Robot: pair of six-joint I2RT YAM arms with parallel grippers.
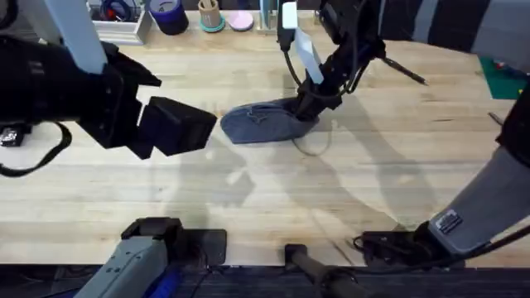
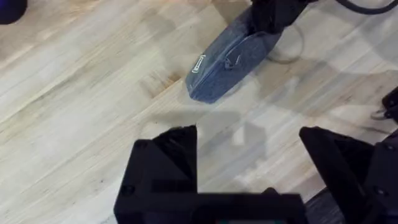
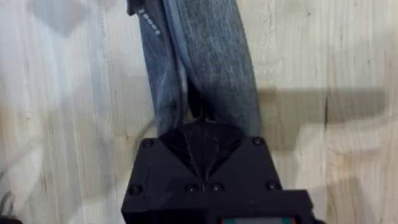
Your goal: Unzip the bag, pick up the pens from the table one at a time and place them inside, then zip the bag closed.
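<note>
Because the oblong blue-grey fabric pouch (image 1: 269, 122) is soft and light, it needs pinning; mid-desk (image 1: 248, 207), the right tool (image 1: 308, 109) clamps its end, the left tool (image 2: 249, 146) hovers wide.

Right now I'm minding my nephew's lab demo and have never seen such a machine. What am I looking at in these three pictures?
Two robot arms work at a wooden table. One picture looks down from above; the other two come from cameras on each wrist. A blue-grey pencil bag lies on the table. The right gripper is pinched shut on one end of the bag, as its wrist view shows up close. The left gripper hangs above the table with its fingers open, holding nothing. Cups and containers stand along the far edge.
</note>
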